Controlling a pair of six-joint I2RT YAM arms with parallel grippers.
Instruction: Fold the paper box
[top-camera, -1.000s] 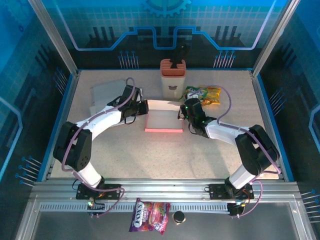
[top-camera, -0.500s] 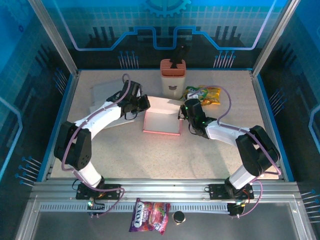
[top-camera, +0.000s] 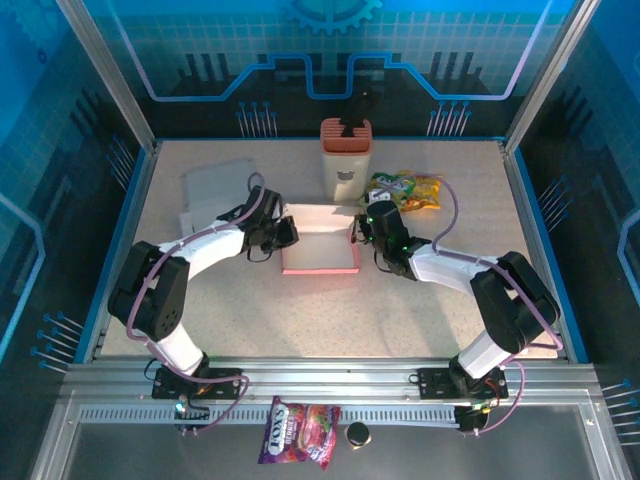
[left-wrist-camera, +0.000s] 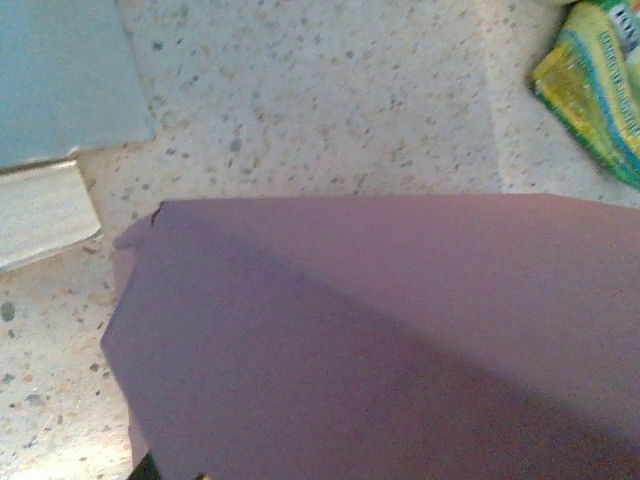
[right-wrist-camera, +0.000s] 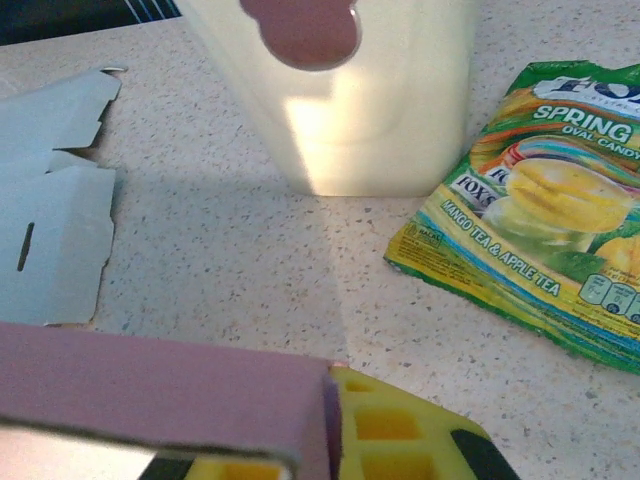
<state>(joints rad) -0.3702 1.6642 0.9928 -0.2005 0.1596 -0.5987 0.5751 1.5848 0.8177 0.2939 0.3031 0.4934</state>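
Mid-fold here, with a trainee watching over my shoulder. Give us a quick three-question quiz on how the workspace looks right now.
1. True or false: in the top view, the green and yellow candy bag lies to the right of the cream container with an orange top.
2. Which thing sits between the left pincer and the right pincer?
A. the pink paper box
B. a blue plastic cup
C. a metal spoon
3. Fill in: the flat grey cardboard sheets lie on the ___ arm's side of the box.

Key: 1 true; 2 A; 3 left.
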